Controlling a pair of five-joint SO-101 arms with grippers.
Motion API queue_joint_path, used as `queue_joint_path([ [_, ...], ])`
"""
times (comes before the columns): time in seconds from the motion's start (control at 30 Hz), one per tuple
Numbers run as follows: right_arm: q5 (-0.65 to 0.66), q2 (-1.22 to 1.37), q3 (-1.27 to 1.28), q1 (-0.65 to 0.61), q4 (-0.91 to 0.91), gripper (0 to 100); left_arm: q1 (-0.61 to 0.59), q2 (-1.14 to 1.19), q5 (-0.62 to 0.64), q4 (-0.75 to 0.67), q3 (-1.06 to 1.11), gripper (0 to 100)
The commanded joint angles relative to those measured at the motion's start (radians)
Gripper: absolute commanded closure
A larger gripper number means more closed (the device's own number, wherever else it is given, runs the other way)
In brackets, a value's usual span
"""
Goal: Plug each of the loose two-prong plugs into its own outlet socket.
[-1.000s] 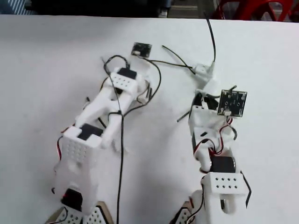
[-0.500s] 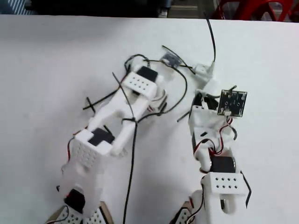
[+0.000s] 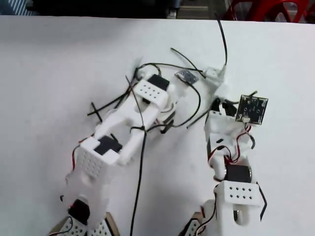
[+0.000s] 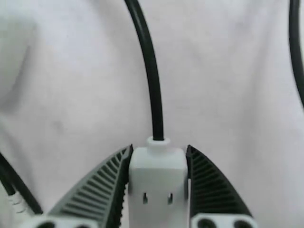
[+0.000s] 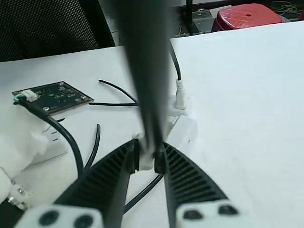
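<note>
My left arm (image 3: 128,118) has swung to the right across the table (image 3: 44,59) over the last second. It went from the far middle toward the outlet block (image 3: 215,75), and its loose black wires shifted with it. My left pincer (image 4: 159,151) is pinching a white outlet socket between its two ribbed fingers, which clamp the socket's flat sides. The socket's black cord (image 4: 149,76) runs straight away over the bare tabletop. My right arm (image 3: 227,147) has moved only a little to the right in that time. My right pincer (image 5: 148,146) is pressed onto a plug (image 5: 144,160), small and white, and its second cord (image 5: 142,71) rises close past the camera. Just beyond those fingertips the outlet block lies on the table, on the far side between my two arms. It holds a second plug (image 5: 181,99), which stands upright in it. That plug's third cord (image 5: 175,61) leads off toward the far edge. I cannot tell how many sockets the block has.
</note>
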Motion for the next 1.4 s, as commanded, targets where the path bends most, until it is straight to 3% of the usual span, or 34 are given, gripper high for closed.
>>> queue_joint_path([
  [0.0,-0.011,0.002,-0.014,0.004,-0.016,98.1,0.002,-0.022,-0.017,0.060,-0.037,87],
  [0.27,-0.011,0.004,-0.014,0.002,-0.016,98.1,-0.067,-0.027,-0.018,0.112,-0.089,72],
  [0.47,-0.011,0.004,-0.014,0.001,-0.016,98.1,-0.039,-0.025,-0.018,0.336,-0.325,72],
  [0.6,-0.011,0.004,-0.014,0.001,-0.016,98.1,-0.053,-0.079,-0.017,0.348,-0.367,75],
  [0.83,-0.003,0.004,-0.012,-0.010,-0.004,98.1,-0.056,-0.427,-0.015,0.344,-0.215,80],
  [1.0,-0.002,0.004,-0.043,-0.107,0.120,98.1,-0.111,-0.737,-0.012,0.341,-0.089,83],
  [1.13,0.002,0.005,-0.107,-0.196,0.246,98.1,-0.252,-0.920,-0.011,0.307,0.041,84],
  [1.37,0.183,0.005,-0.161,-0.417,0.361,98.1,-0.513,-1.070,-0.011,0.184,0.400,84],
])
